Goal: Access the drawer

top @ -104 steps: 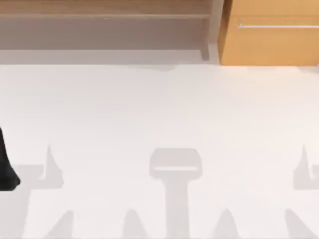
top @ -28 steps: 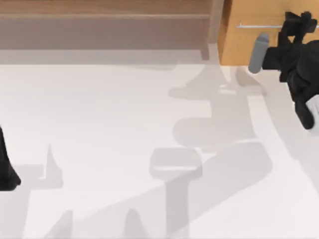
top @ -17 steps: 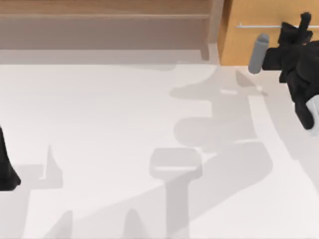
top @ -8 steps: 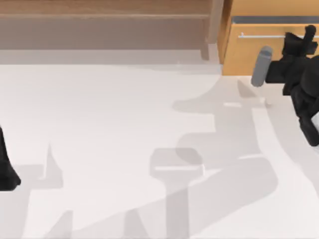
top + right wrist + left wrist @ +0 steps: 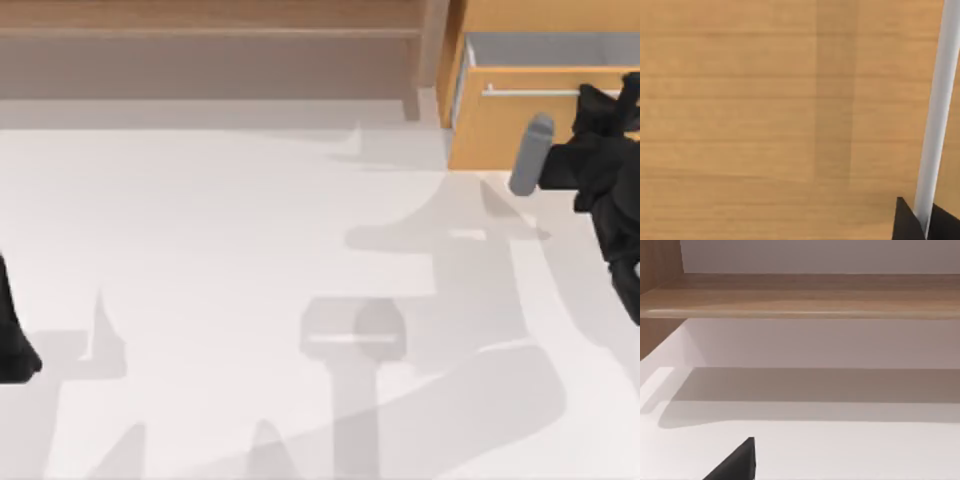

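White table backed by a brown shelf unit

A dull brown open shelf unit (image 5: 210, 45) runs along the far edge of the pale white table (image 5: 230, 230); soft grey shadows spread across the tabletop, heaviest toward its right side and near edge.

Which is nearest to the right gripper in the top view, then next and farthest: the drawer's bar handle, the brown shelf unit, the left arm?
1. Bar handle: at the right gripper, far right.
2. Brown shelf unit: back left of the drawer.
3. Left arm: parked at the table's left edge.
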`<control>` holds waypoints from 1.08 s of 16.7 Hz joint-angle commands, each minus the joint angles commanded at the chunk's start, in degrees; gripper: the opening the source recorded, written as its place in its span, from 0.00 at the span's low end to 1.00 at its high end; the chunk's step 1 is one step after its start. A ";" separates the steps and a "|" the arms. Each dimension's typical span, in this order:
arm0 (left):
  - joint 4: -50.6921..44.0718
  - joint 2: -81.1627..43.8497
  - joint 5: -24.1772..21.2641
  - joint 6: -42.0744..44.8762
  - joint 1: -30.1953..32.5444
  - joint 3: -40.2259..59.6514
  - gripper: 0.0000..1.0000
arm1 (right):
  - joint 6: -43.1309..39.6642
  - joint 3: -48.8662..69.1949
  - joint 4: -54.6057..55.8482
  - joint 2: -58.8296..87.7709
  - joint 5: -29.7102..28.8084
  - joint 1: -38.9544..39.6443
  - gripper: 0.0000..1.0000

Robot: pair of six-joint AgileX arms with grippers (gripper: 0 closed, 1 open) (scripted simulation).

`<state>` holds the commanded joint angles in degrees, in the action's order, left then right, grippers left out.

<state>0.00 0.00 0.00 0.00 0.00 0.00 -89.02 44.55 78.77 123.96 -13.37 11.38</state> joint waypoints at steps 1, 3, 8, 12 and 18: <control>0.00 0.00 0.00 0.00 0.00 0.00 1.00 | 0.00 -0.15 0.11 -0.09 -0.03 0.04 0.00; 0.00 0.00 0.00 0.00 0.00 0.00 1.00 | 0.00 -2.00 1.30 -0.91 -0.36 0.43 0.00; 0.00 0.00 0.00 0.00 0.00 0.00 1.00 | 0.11 -11.29 6.61 -4.28 -1.99 2.06 0.00; 0.00 0.00 0.00 0.00 0.00 0.00 1.00 | 0.08 -15.09 9.21 -5.82 -2.76 2.84 0.00; 0.00 0.00 0.00 0.00 0.00 0.00 1.00 | -0.06 -17.19 11.03 -6.34 -3.59 3.81 0.00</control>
<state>0.00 0.00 0.00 0.00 0.00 0.00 -89.08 27.36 89.80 117.62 -16.96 15.19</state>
